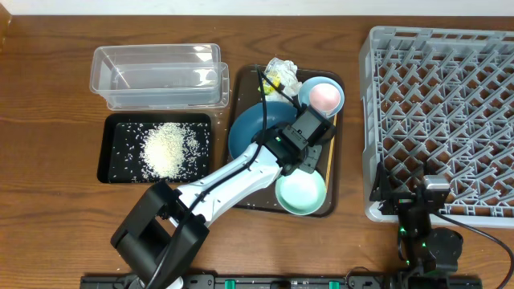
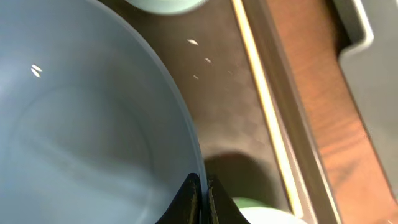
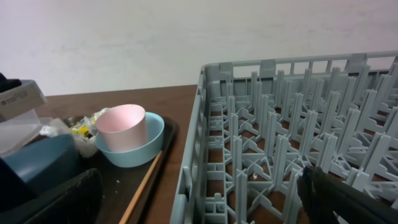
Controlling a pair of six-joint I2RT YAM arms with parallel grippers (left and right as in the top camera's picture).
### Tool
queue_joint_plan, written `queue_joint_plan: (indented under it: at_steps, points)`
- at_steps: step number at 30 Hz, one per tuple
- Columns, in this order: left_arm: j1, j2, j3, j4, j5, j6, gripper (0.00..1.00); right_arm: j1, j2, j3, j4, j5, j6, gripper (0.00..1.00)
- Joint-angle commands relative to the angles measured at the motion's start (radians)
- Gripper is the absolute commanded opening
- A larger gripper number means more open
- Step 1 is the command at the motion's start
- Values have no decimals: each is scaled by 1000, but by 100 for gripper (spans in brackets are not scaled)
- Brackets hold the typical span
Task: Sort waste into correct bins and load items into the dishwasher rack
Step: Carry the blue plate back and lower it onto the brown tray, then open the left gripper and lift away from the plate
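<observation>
Left wrist view: the left gripper [image 2: 200,196] pinches the rim of the dark-blue plate [image 2: 81,124], jaws almost closed. The right gripper [image 3: 199,180] is wide open and empty, by the rack [image 3: 280,124]

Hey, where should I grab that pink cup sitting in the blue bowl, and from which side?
Pinch the rim of the pink cup from straight above, one finger inside and one outside. It stands upright, mouth open, and the pale blue bowl rings its lower wall, so a low side grasp looks blocked.
</observation>
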Motion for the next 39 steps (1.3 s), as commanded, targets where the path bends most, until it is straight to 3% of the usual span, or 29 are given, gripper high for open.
queue_joint_plan:
  at_steps: [1, 7, 9, 13, 18, 23, 28, 32, 37, 39]
  points:
    - [-3, 2, 2, -21, 109, -17, 6, -13, -6, -1, -3, -7, -13, 99]
    - [-3, 2, 2, -70, 110, -17, 8, -13, -6, -1, -3, -7, -13, 99]
    - [-3, 0, 2, -84, 110, -16, 16, -13, -6, -1, -3, -7, -13, 99]
    - [-3, -19, 3, -91, 104, -16, 50, -13, -6, -1, -3, -7, -13, 99]
    - [-2, -74, 5, -90, -2, -15, 64, -13, -6, -1, -3, -7, -13, 99]
    - [10, -155, 11, -77, -137, -5, 70, -13, -6, -1, -3, -7, -13, 99]
    - [79, -212, 82, -98, -118, -2, 80, -13, -6, -1, -3, -7, -13, 99]
    - [184, -195, 263, -256, 44, 52, 82, -13, -6, -1, -3, -7, -13, 99]
    - [330, -103, 567, -599, 191, 106, 83, -13, -6, -1, -3, -7, -13, 99]
    - [372, -75, 624, -639, 214, 158, 84, -13, -6, -1, -4, -7, -13, 99]
